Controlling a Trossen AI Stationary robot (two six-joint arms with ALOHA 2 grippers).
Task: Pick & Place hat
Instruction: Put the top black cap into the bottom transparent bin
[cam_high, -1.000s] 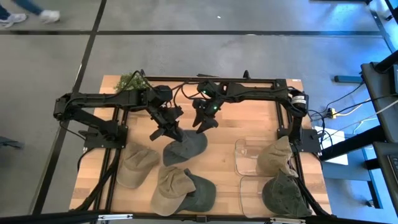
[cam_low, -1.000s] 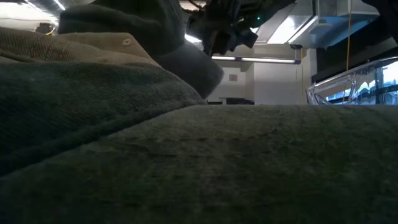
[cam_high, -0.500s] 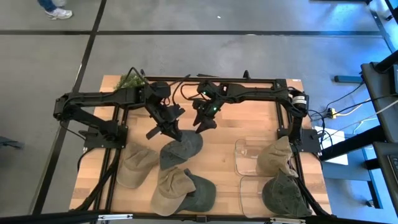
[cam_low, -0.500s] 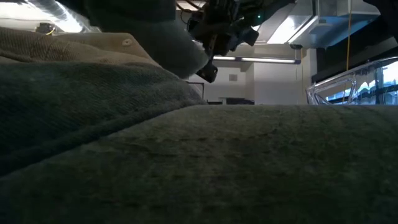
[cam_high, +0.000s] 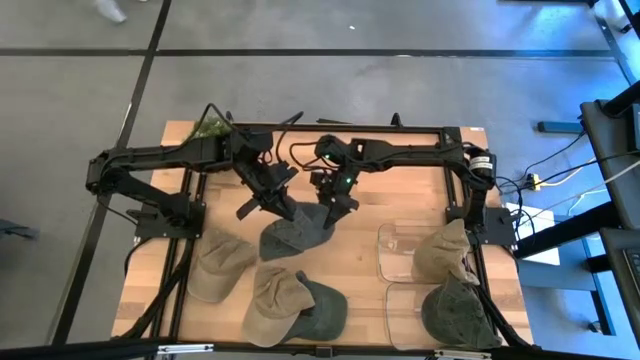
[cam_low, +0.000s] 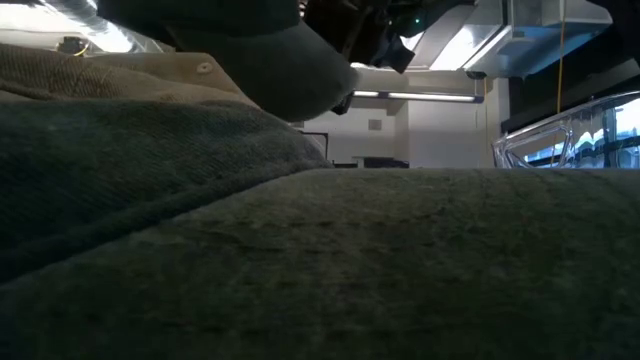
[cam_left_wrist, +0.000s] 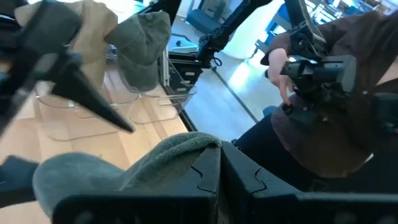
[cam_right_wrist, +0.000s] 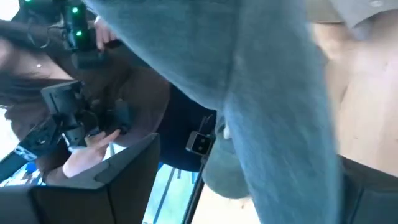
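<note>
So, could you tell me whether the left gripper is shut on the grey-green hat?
Shut on it: the left gripper has its fingers pressed together, pinching the edge of the grey-green hat, with the open right gripper beside it.

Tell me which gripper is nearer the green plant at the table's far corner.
Left. The left gripper sits just toward the table's centre from the green plant, shut on the grey-green hat. The right gripper is farther along, beyond the left one.
</note>
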